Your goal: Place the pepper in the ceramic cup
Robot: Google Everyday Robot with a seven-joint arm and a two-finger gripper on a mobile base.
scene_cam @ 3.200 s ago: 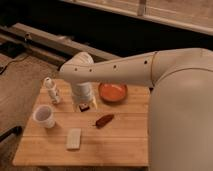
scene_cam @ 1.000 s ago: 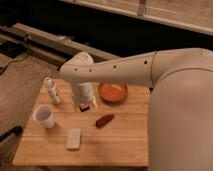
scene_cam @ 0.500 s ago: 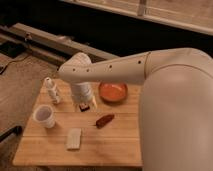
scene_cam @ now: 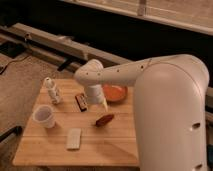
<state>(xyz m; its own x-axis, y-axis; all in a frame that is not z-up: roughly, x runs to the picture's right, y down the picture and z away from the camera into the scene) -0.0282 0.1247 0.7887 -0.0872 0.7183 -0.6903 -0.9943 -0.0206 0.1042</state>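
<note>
A wooden surface (scene_cam: pixel 112 147) is carrying several small things. The pepper (scene_cam: pixel 105 120) is lying near its middle, long axis running from lower left up to upper right. It is looking dark red-brown, glossy and elongated; I cannot tell which end is bearing the stem. The ceramic cup (scene_cam: pixel 44 116), white with a wide round rim, is standing upright well apart to the pepper's left. The gripper (scene_cam: pixel 101 105) is hanging just above and behind the pepper, between a dark bar (scene_cam: pixel 81 102) and an orange bowl (scene_cam: pixel 115 93). Its jaws are apart.
</note>
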